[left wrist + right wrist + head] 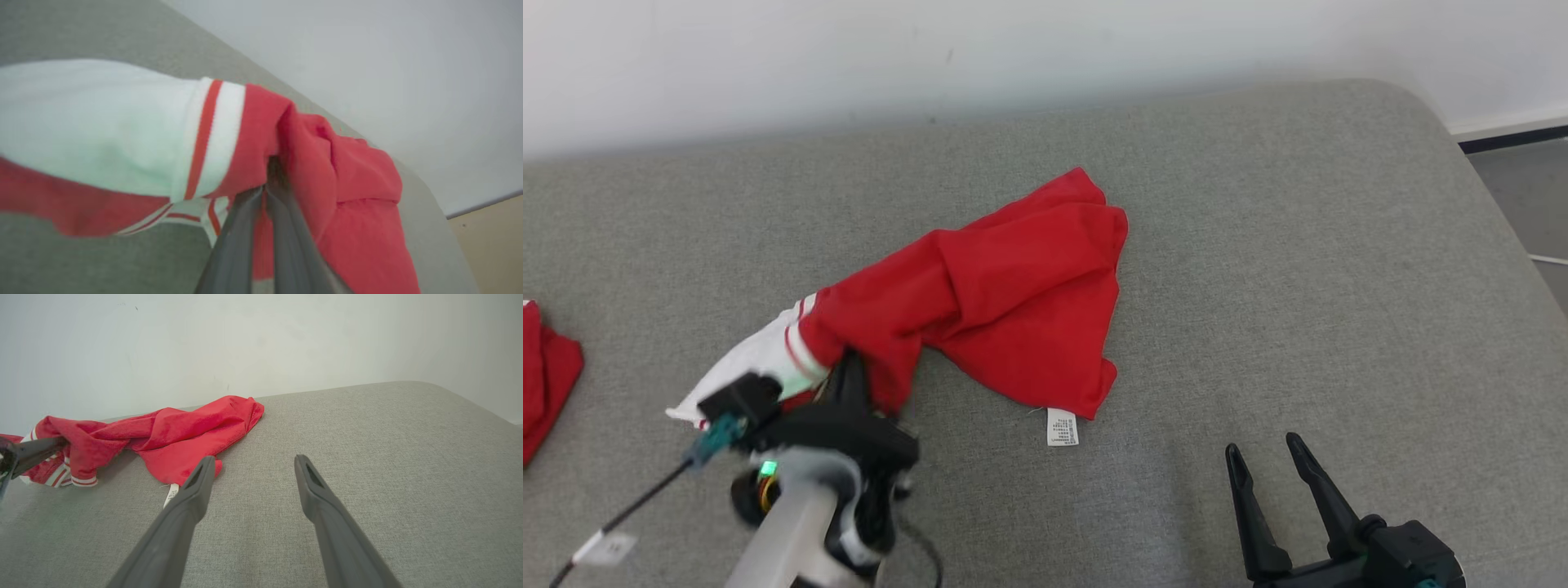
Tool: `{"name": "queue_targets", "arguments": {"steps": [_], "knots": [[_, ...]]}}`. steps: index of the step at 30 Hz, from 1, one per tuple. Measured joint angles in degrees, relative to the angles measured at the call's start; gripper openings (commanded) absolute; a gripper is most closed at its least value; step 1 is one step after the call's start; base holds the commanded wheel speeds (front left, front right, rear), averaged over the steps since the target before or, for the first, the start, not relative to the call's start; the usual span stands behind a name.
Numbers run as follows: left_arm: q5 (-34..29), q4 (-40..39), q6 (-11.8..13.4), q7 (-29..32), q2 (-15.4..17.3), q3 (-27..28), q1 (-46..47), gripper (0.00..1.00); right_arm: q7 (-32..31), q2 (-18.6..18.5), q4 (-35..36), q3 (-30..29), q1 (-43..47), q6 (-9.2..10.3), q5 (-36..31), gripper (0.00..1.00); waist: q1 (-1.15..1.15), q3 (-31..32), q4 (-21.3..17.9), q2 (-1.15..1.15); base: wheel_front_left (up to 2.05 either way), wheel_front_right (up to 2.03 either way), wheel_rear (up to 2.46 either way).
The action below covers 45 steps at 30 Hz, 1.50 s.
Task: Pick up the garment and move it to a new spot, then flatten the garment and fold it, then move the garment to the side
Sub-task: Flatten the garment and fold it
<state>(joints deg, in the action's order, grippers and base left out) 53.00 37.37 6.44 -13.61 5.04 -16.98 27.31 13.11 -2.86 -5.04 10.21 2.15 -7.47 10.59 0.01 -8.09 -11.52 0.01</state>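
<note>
The garment [1005,302] is a red shirt with a white, red-striped sleeve part, lying crumpled in the middle of the grey cushioned surface [1258,245]. My left gripper [849,367] is at its near left end, shut on a fold of red cloth beside the striped cuff. In the left wrist view both fingers [282,212] meet in the red fabric [310,163], with the white sleeve [94,126] to their left. My right gripper [1264,451] stands open over bare cushion to the right of the garment [179,433]. The right wrist view has it [253,459] with nothing between its fingers.
A second red cloth [543,376] lies at the left edge of the head view. A white care label [1062,427] sticks out from the garment's near hem. A pale wall [931,49] runs behind the cushion, and the floor [1523,188] drops off at the right.
</note>
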Motion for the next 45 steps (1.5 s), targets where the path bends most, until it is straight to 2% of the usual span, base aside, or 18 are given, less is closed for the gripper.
{"name": "queue_targets", "arguments": {"steps": [5,10,15,19,20,23,27,31,33,35,36,37,38,39,40,41,42,45], "knots": [[-1.0,-10.0,-2.5,1.9,-1.5,-5.6,7.6,0.00,0.1,0.0,-0.4,-0.4,0.0,0.00,0.4,1.00,0.00,0.2,0.8,0.00,0.00,0.00,0.00],[1.3,-16.9,-3.4,5.2,-1.8,-14.0,19.3,0.00,0.5,0.0,-1.3,1.4,-0.7,0.00,1.0,1.00,0.00,0.7,0.8,0.00,0.00,0.00,0.00],[13.8,-21.2,-3.3,1.9,-2.2,-22.5,30.8,0.00,0.9,0.0,-2.4,3.2,-1.7,0.00,2.2,1.00,0.00,0.9,-1.3,0.00,0.00,0.00,0.00],[22.2,-23.2,-2.8,-1.1,-2.2,-24.6,38.6,0.00,1.1,0.0,-3.4,4.4,-1.9,0.00,2.6,1.00,0.00,0.8,-3.5,0.00,0.00,0.00,0.00],[23.2,-23.4,-2.5,-1.3,-2.2,-24.5,40.1,0.00,1.2,0.0,-3.6,4.4,-1.9,0.00,2.8,1.00,0.00,0.8,-4.0,0.00,0.00,0.00,0.00],[24.6,-24.3,-1.7,-1.4,-2.4,-19.6,41.9,0.00,1.5,0.0,-3.8,4.2,-1.9,0.00,3.0,1.00,0.00,0.5,-5.2,0.00,0.00,0.00,0.00],[22.8,-22.7,0.3,-1.4,-2.3,-14.1,38.3,0.00,1.6,0.0,-3.5,3.8,-2.2,0.01,3.5,1.00,0.00,-0.5,-5.1,0.00,0.00,0.00,0.00],[14.4,-11.8,3.6,-1.4,-2.2,-10.3,30.4,0.00,1.7,0.0,-3.4,4.4,-3.0,0.00,3.4,1.00,0.00,-1.3,-3.4,0.00,0.00,0.00,0.00],[11.0,-2.2,4.8,-1.4,-0.3,-6.8,24.9,0.00,1.8,0.0,-3.4,5.2,-3.5,0.00,3.0,1.00,0.00,-2.3,-2.3,0.00,0.00,0.00,0.00],[9.6,2.7,4.6,-1.4,1.3,-4.4,23.0,0.00,1.8,0.0,-3.4,5.9,-3.8,0.00,2.8,1.00,0.00,-3.0,-1.9,0.00,0.00,0.00,0.00],[8.3,4.4,4.6,-1.4,2.0,-3.2,22.8,0.10,1.8,0.0,-3.3,6.4,-4.1,0.00,2.5,1.00,0.00,-3.3,-1.7,0.00,0.00,0.00,0.00],[7.1,5.7,4.1,-1.4,2.4,-2.1,22.7,0.10,1.8,0.0,-3.3,6.6,-4.3,0.00,2.4,1.00,0.00,-3.6,-1.6,0.00,0.00,0.00,0.00],[6.3,7.0,4.1,-1.4,2.7,-0.8,22.7,0.04,1.8,0.0,-3.2,6.7,-4.5,0.00,2.4,1.00,0.00,-4.0,-1.5,0.00,0.00,0.00,0.00],[5.2,7.9,4.0,-1.4,2.8,0.4,22.7,0.03,1.9,0.0,-3.1,6.8,-4.5,0.00,2.3,1.00,0.00,-4.3,-1.3,0.00,0.00,0.00,0.00],[3.6,8.5,3.5,-1.4,3.0,1.3,22.6,0.22,1.9,0.0,-3.1,6.8,-4.5,0.00,2.2,1.00,0.00,-4.5,-1.2,0.00,0.00,0.00,0.00],[2.3,9.2,3.5,-1.4,3.0,2.0,22.6,0.79,1.9,0.0,-3.1,6.8,-4.5,0.00,2.0,1.00,0.00,-4.7,-1.1,0.00,0.00,0.00,0.00],[1.5,10.4,3.0,-1.4,2.7,2.0,22.3,1.00,1.9,0.0,-3.0,6.6,-4.5,0.00,2.0,1.00,0.00,-4.8,-0.9,0.00,0.00,0.00,0.00],[-0.6,15.8,1.2,-0.8,1.7,-0.9,20.6,1.00,1.7,0.0,-2.9,6.2,-4.4,0.00,1.8,1.00,0.00,-4.9,-0.1,0.00,0.00,0.00,0.00]]}}
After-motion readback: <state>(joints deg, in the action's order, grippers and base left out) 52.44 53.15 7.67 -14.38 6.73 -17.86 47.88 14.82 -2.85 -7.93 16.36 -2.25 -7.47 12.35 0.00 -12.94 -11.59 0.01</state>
